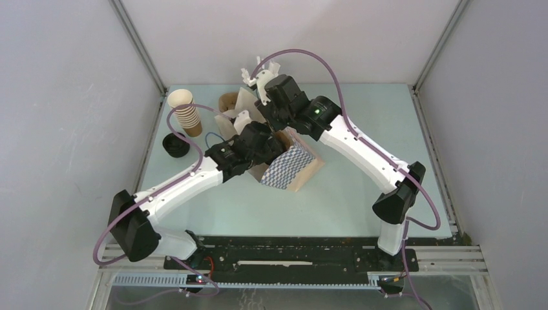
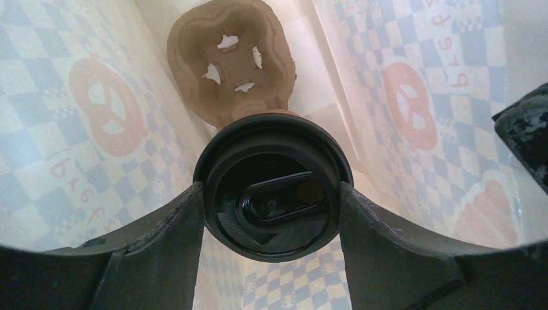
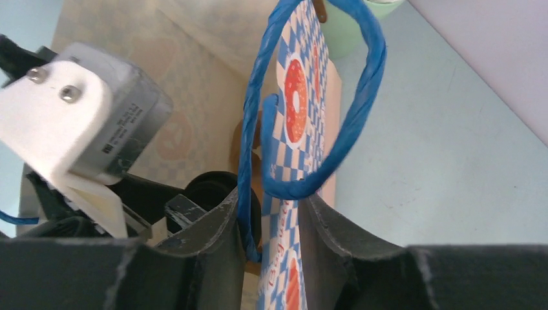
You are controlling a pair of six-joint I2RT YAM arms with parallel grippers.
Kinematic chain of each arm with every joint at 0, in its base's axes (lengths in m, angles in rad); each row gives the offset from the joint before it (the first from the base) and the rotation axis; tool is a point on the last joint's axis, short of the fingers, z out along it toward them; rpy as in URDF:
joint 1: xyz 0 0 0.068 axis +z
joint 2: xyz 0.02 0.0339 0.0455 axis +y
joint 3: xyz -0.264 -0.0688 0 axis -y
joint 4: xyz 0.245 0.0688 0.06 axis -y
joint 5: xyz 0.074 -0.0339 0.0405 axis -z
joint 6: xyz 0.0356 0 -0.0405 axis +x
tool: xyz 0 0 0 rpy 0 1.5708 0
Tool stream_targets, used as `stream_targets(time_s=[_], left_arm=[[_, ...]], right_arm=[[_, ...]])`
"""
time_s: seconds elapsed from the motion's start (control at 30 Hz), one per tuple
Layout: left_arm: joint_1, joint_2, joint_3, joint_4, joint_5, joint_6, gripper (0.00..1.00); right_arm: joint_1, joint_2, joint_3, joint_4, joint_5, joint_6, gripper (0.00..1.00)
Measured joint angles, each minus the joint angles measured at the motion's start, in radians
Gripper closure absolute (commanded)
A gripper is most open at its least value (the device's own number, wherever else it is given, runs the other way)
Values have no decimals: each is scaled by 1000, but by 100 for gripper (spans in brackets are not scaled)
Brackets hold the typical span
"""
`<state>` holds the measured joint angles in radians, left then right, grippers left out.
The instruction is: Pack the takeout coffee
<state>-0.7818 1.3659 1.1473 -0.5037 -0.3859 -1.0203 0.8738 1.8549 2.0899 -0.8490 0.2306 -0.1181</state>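
A takeout coffee (image 2: 278, 139), a brown cup under a black lid, hangs inside the checkered paper bag (image 1: 291, 166). My left gripper (image 2: 271, 192) is shut on it, one finger pressing each side of the lid. Below it, a brown pulp cup carrier (image 2: 232, 61) lies at the bag's bottom. In the top view the left gripper (image 1: 260, 143) reaches into the bag's mouth. My right gripper (image 3: 271, 200) is part open around the bag's upper wall (image 3: 300, 110) together with a blue rope handle (image 3: 362, 97). The lid (image 3: 208, 187) shows dark behind its left finger.
A stack of lidless brown cups (image 1: 187, 113) stands at the back left, with a loose black lid (image 1: 176, 145) in front of it. A brown round container (image 1: 228, 102) sits behind the bag. Enclosure walls close in the table on three sides.
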Motion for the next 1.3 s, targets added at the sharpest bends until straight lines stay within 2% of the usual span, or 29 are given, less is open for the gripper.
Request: stream_targets(time_s=[0.07,0.13,0.23,0.3,0.33,0.5,0.67,0.77,0.93,1.3], left_arm=[[2,-8,-1,-3,-2,0,99],[4,-12,-3,-3,-2,0,100],[4,-12,-10,-5,-1,-1,100],[4,-12,-16,-6,-1,-1,100],[4,-12,-18,-6,-1,-1,100],[4,-15,-23,-9,-2,0,100],[4,-55,-23,-22,-8,3,100],[4,-82,-22,-22,-13,9,100],[4,-118,-23,-22,-24,20,100],[8,-134,-23,5,-31,80,100]], right_arm=[[5,0,0,-8,22,6,57],[10,0,0,-9,41,12,63],[13,0,3,-16,64,13,81],[13,6,22,-26,74,10,97],[13,8,32,-26,75,7,100],[0,8,47,-11,29,13,100],[-53,-11,2,64,-158,54,100],[-93,-99,-181,208,-277,80,100],[-111,-253,-456,432,-354,48,100],[-53,-289,-541,773,-376,-135,100]])
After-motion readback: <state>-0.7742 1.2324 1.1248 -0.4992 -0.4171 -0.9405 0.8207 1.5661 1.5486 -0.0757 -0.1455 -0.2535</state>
